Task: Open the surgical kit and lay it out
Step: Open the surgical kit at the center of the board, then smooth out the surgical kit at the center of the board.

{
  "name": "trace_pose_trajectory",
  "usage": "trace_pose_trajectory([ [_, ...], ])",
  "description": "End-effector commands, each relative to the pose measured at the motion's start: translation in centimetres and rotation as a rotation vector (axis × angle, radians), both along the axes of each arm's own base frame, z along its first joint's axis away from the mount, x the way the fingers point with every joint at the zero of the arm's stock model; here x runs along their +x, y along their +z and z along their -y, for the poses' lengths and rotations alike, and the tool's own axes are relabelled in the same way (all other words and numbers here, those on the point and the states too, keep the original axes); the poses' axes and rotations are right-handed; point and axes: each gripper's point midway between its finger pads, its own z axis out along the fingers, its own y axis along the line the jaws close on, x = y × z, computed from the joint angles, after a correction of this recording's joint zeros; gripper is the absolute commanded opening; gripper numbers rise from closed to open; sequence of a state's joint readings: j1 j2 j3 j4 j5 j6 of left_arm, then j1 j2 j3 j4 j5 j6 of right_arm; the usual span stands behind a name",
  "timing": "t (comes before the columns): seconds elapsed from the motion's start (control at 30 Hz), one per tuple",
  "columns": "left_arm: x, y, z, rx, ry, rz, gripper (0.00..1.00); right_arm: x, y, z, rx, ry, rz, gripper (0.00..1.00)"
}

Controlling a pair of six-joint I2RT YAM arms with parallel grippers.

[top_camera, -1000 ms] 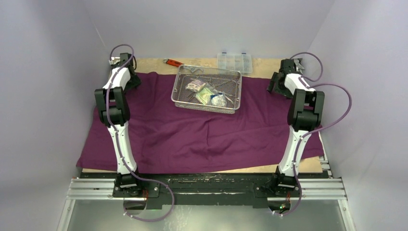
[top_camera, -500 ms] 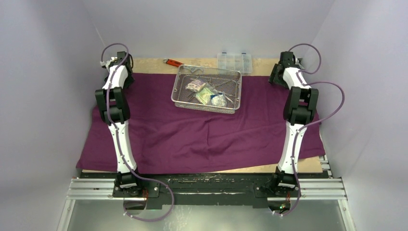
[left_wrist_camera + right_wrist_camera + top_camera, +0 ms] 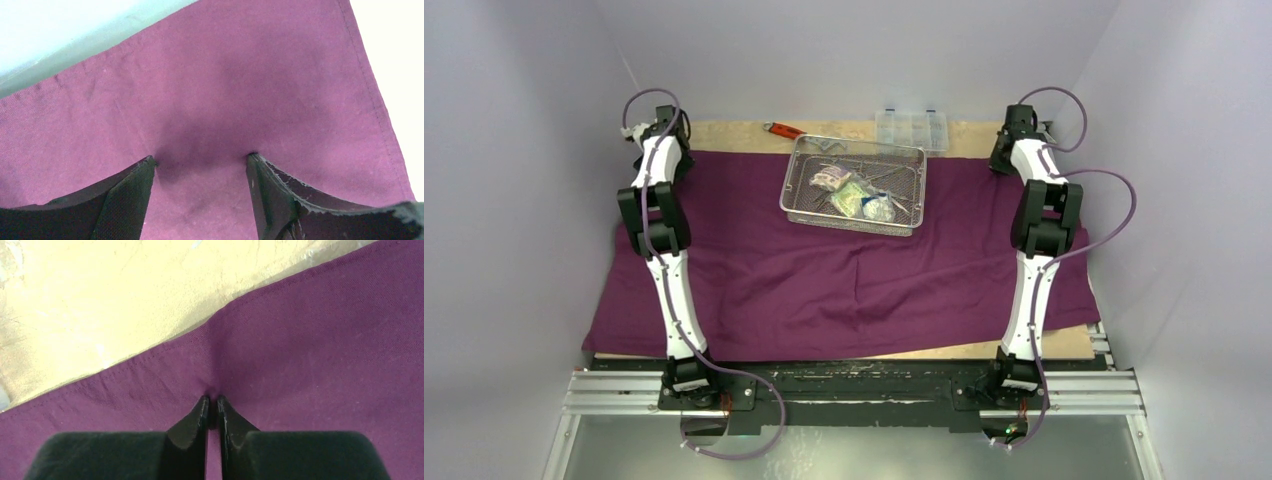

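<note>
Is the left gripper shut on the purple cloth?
No, the left gripper stands open, its fingers spread wide with flat purple cloth between them.

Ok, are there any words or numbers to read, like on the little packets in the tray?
None can be read.
The clear packets in the wire-mesh tray are too small in the top view to show any print.
The purple cloth, clear compartment box and red-handled wrench show no lettering.
</note>
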State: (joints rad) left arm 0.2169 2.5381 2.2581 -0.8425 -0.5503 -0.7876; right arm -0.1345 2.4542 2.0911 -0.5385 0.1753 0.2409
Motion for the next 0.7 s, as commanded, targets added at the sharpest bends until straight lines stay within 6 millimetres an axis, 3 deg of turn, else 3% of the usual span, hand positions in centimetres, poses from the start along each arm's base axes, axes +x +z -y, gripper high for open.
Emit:
trace_pose_trajectory([
  [0.0, -2.6, -5.1, -2.4, -0.046, 0.052, -0.103, 0.66, -0.3, -3.6, -1.0, 0.052, 0.041, -0.058, 0.07],
  [0.13, -1.6, -4.9, -3.7, -0.043, 0.028, -0.062, 0.64, 0.5, -3.4, -1.0, 0.064, 0.018, -0.038, 0.00],
  [0.33, 0.2, -4.8, -4.3, -0.048, -0.006, 0.002, 0.56, 2.1, -2.1, 0.2, 0.030, -0.036, 0.023, 0.00],
  [0.53, 1.1, -4.5, -5.0, -0.053, 0.021, 0.057, 0.54, 3.3, -0.8, 1.5, 0.038, -0.107, 0.088, 0.00],
  [0.57, 1.4, -4.2, -5.1, -0.055, 0.017, 0.070, 0.54, 3.0, -0.5, 1.9, 0.031, -0.127, 0.080, 0.03],
  [0.67, 2.2, -2.8, -4.9, -0.058, -0.011, 0.105, 0.54, 1.4, 1.4, 3.9, -0.042, -0.235, 0.045, 0.30],
])
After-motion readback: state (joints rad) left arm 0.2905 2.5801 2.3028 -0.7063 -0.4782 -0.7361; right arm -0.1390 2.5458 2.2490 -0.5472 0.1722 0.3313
